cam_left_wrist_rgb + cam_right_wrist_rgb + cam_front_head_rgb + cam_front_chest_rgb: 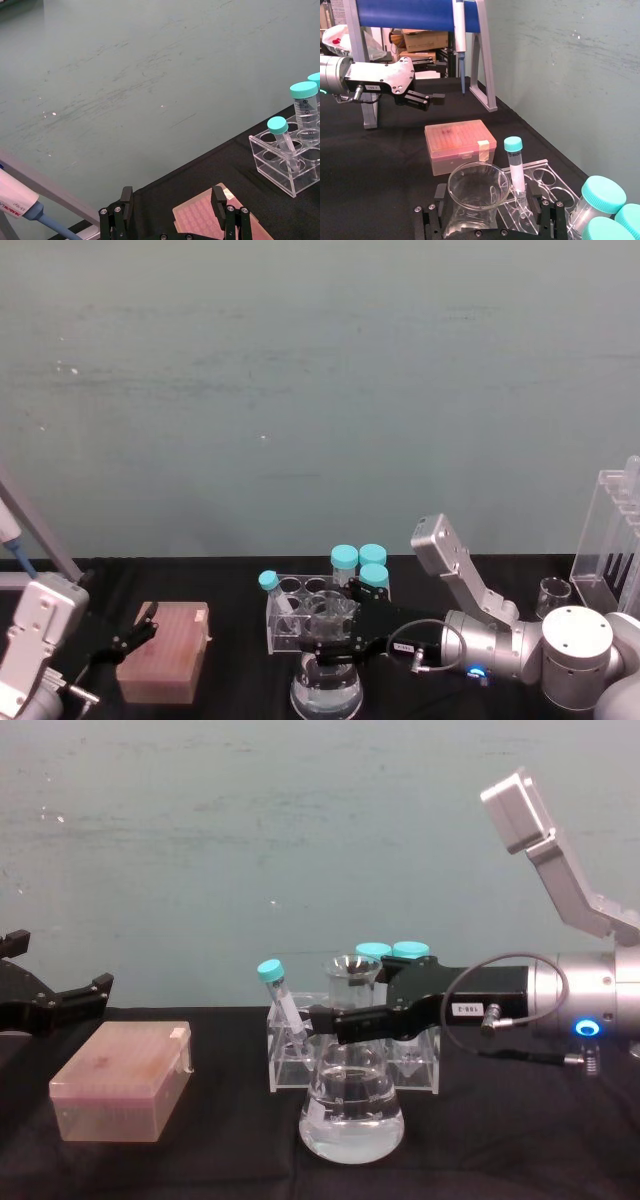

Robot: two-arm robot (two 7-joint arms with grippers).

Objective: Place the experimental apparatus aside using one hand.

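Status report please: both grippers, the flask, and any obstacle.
Right gripper around conical flask neck, flask on table. Left gripper open above pink tip box. Tube rack close behind flask.

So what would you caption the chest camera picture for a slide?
Right gripper closes around the neck of a conical flask of clear liquid, in front of a clear tube rack; the left gripper hovers open above a pink box.

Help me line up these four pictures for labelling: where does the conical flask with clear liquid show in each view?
Head view: conical flask at bottom centre, before the clear tube rack, right hand at its neck.
Left wrist view: not in it.
Right wrist view: flask mouth low centre, between the fingers.
Chest view: flask centre, standing on the cloth.
Shared landmark: pink tip box.
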